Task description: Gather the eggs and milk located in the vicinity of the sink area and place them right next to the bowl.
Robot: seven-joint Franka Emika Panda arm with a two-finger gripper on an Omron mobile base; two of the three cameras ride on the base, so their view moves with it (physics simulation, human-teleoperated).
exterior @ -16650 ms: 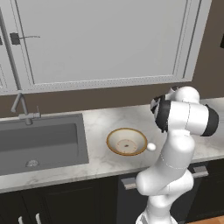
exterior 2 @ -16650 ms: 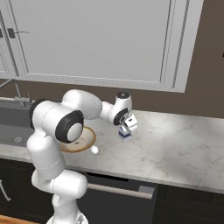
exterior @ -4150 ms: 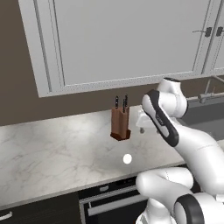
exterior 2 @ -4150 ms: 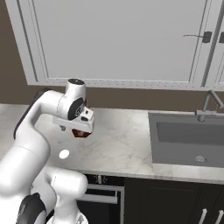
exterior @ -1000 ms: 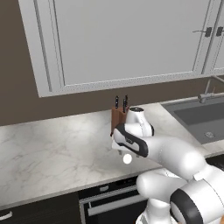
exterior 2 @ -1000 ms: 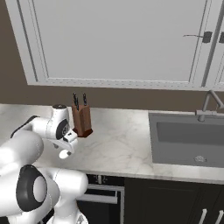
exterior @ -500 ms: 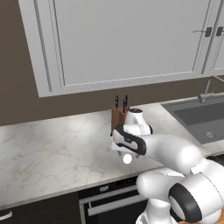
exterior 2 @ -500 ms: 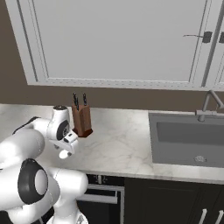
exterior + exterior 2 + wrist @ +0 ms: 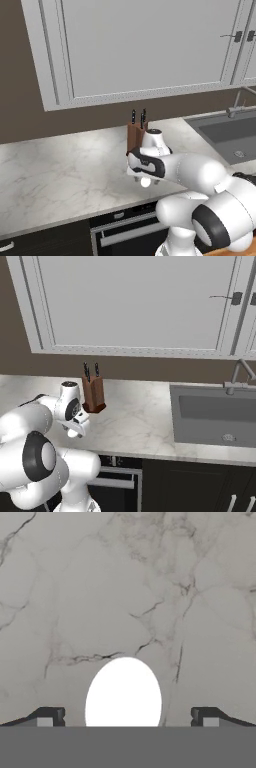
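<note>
In the left base view the arm reaches forward and low over the marble counter [image 9: 60,170], its gripper [image 9: 145,181] pointing down near the counter's front edge. A white egg [image 9: 145,182] shows right under the hand, though from this side it is hard to say whether it touches the counter or the fingers. A wooden knife block [image 9: 136,137] stands upright just behind the hand, two dark handles sticking out of its top. The sink [image 9: 231,140] lies well apart, at the right edge, with its faucet [image 9: 239,102] behind it, and grey wall cabinets [image 9: 145,45] hang above.

The right base view shows the gripper [image 9: 78,428] from the other side, low and just in front of the knife block [image 9: 93,391]. Here the egg still shows just under the hand, and the sink [image 9: 215,413], its drain and the faucet [image 9: 239,376] are seen more fully, well to the right.

The hand view looks straight down on the counter [image 9: 125,587]. The egg [image 9: 123,694] sits midway between the two fingertips [image 9: 50,716], with a clear gap on either side: the fingers stand wide apart and grip nothing.
</note>
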